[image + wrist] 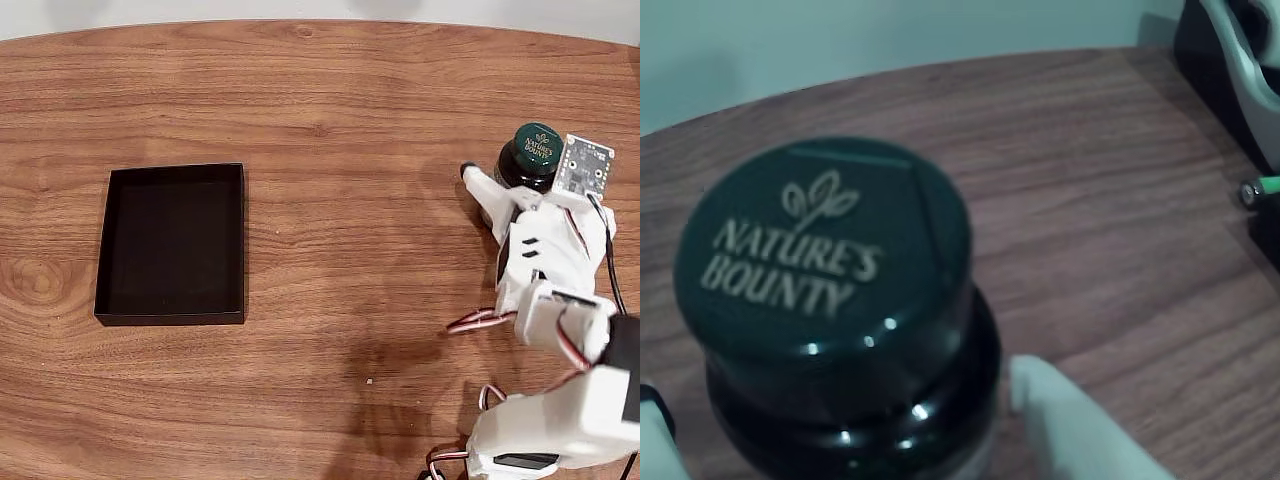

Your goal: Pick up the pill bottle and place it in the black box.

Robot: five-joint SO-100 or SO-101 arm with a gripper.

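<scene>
Our gripper [497, 196] straddles the bottle [532, 152]; it is open, not squeezing. The box [172, 243] (well apart) sits empty, so lifting and carrying remain.

The fixed view looks straight down from high up on the brown wooden table [330, 120], far enough to take in most of it. The wrist view sits very close, looking down at a slant. Both share the dark green bottle cap [537, 147] [825, 245], at right in the fixed view.
</scene>
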